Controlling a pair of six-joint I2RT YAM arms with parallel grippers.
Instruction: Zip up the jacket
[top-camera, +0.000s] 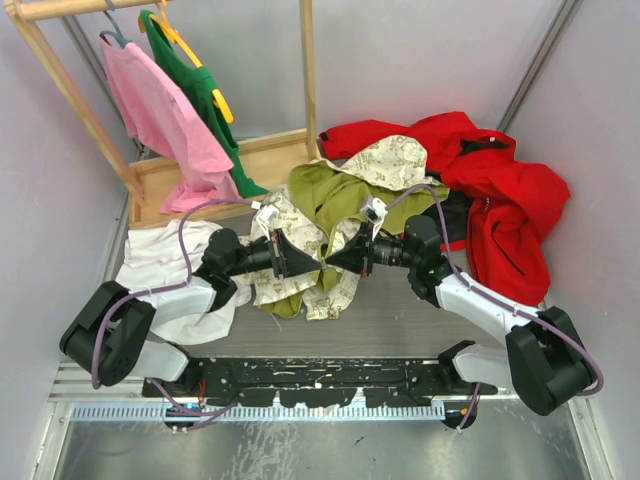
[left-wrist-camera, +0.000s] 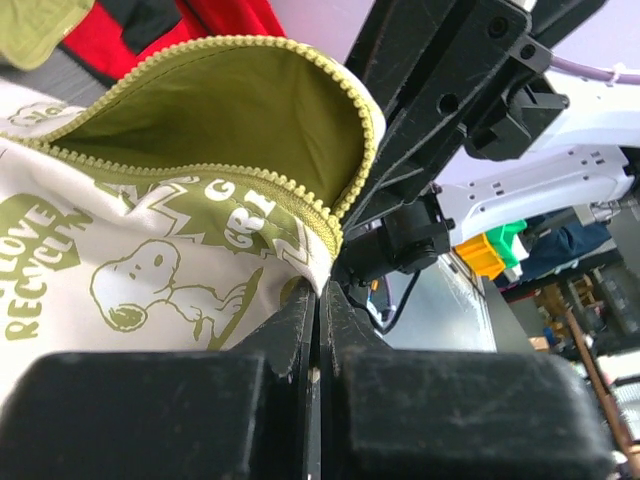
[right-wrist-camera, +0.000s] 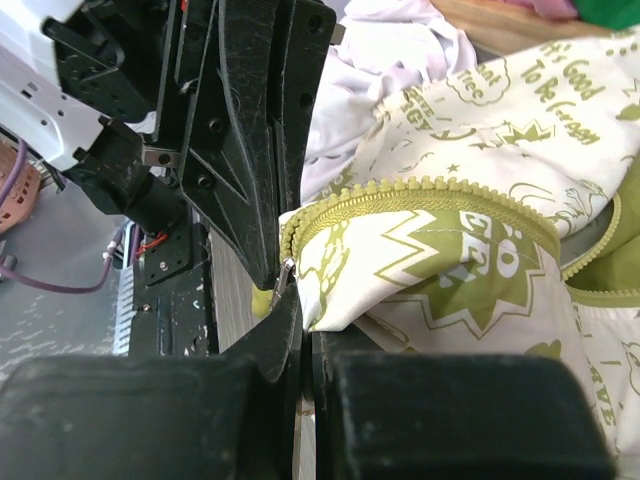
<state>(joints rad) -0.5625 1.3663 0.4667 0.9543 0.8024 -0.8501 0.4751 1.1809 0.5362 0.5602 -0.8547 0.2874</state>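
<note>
Two arms reach in from the near edge of the table (top-camera: 400, 320) and meet tip to tip at its middle, over one hooded jacket (top-camera: 322, 190) that lies crumpled there. Around it are one red jacket (top-camera: 500, 200) heaped to the right, touching it, one white garment (top-camera: 160, 262) to the left under the left arm, and one wooden rack (top-camera: 308, 70) at the back carrying two shirts on two hangers, one pink shirt (top-camera: 160, 120) and one green shirt (top-camera: 205, 95). The jacket is plain olive green on one face and cream on the other, the cream printed with olive lettering, stars and a cartoon dog (left-wrist-camera: 150, 285). Its zipper (left-wrist-camera: 355, 130) has light green teeth and stands open, the two edges curving apart so the olive lining shows between them. The left gripper (left-wrist-camera: 318, 295) has its fingers pressed together, pinching the jacket's corner where the zipper edge ends. The right gripper (right-wrist-camera: 303, 330) is likewise closed tight, nipping the cream fabric just below the zipper, right against the other gripper's tip. The rack's base is a shallow wooden tray (top-camera: 275, 155); the hems of both shirts hang down into it, and the jacket's cream edge lies against its front rim.
</note>
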